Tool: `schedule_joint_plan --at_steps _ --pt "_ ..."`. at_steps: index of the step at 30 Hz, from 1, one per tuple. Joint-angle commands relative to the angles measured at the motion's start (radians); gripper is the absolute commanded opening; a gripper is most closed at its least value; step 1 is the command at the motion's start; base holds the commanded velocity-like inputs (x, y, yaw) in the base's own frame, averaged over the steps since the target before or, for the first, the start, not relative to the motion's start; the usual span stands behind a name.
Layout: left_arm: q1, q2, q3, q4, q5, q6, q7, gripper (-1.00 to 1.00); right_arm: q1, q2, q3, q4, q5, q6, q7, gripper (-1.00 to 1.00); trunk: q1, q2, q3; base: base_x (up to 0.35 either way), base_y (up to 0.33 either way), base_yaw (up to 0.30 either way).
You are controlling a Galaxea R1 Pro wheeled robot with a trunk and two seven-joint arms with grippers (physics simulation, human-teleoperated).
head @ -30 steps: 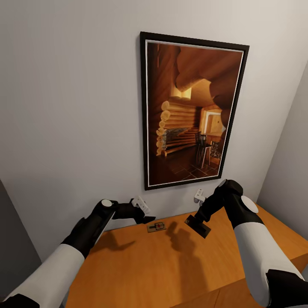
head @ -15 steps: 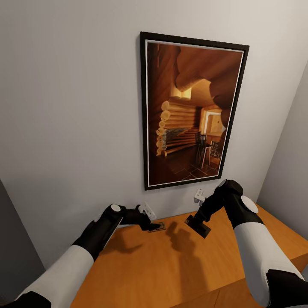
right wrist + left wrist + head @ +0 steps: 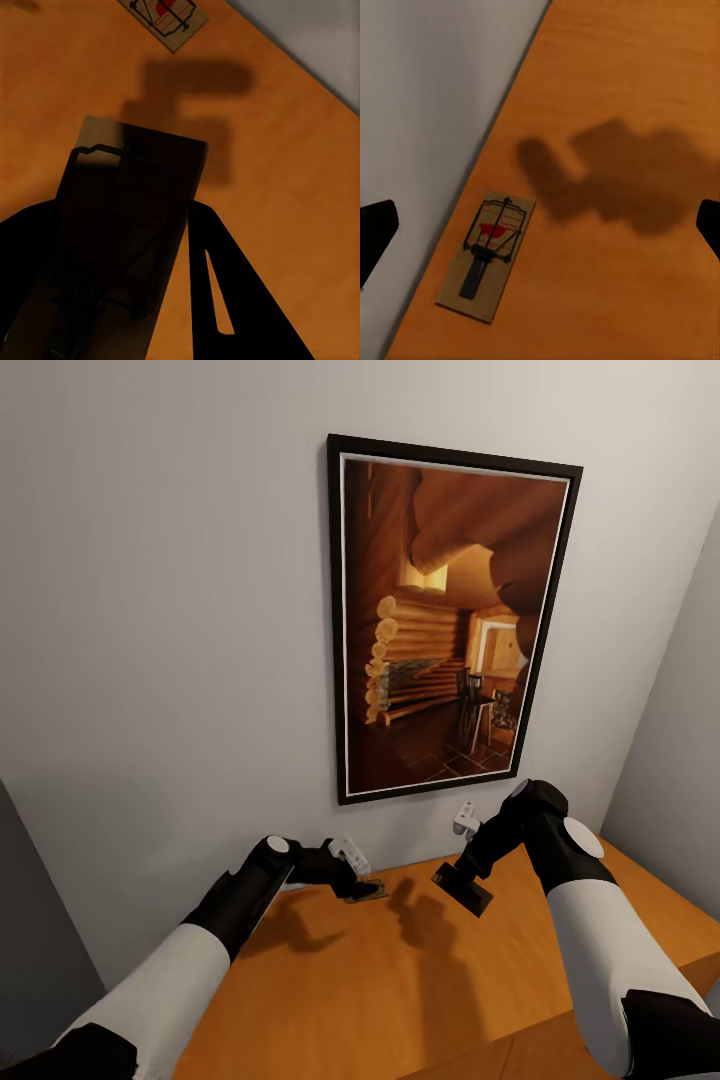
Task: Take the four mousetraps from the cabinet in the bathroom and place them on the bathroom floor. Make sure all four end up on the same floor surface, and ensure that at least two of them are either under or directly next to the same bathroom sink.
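The left pincer (image 3: 368,882) has come forward over the last second and now sits right at the mousetrap on the cabinet (image 3: 400,980), its fingers spread wide; in the left wrist view the two dark fingertips (image 3: 375,232) stand far apart at either edge, with that mousetrap (image 3: 487,255) lying flat between them, nearer one finger, close to the wall (image 3: 180,610). From the head view I cannot tell whether the fingers touch the board yet; they look just above or beside it. I judge that the reach is nearly done and the next step is to lower and close on this trap.

The right pincer (image 3: 462,888) has stayed where it was, raised above the tabletop and gripping another mousetrap (image 3: 124,225), which shows dark and tilted between its fingers in the right wrist view; beyond it the trap at the wall (image 3: 165,19) shows again. So one trap is in hand and one is about to be taken; neither has reached the bathroom floor, so the task looks well short of done.

Around: the orange-brown flat top carries the arms' shadows; a framed picture (image 3: 450,625) hangs on the wall above; the small white fitting (image 3: 464,819) by the wall is part of the right arm's gripper. The trap lies tight against the wall, leaving little room for the finger on that side; a flat thin board may be awkward to pinch.
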Motion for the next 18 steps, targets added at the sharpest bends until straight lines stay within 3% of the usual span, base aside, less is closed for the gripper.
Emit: schedule_joint_plan --at_steps 1,10,18 --pt "-0.001 -0.001 0.005 0.0 -0.005 0.003 -0.005 1.0 0.0 0.0 -0.001 -0.001 0.005 0.011 0.007 -1.0 0.0 -0.001 -0.001 0.0 0.0 0.0" --pt "-0.019 -0.012 0.031 0.015 -0.004 -0.008 -0.013 1.0 0.0 0.0 -0.001 -0.001 0.005 0.011 0.007 -1.0 0.0 -0.001 -0.001 0.0 0.0 0.0" --pt "-0.067 -0.041 0.035 0.106 -0.004 -0.01 -0.006 1.0 0.0 0.0 -0.001 -0.001 0.005 0.011 0.007 -1.0 0.0 -0.001 -0.001 0.0 0.0 0.0"
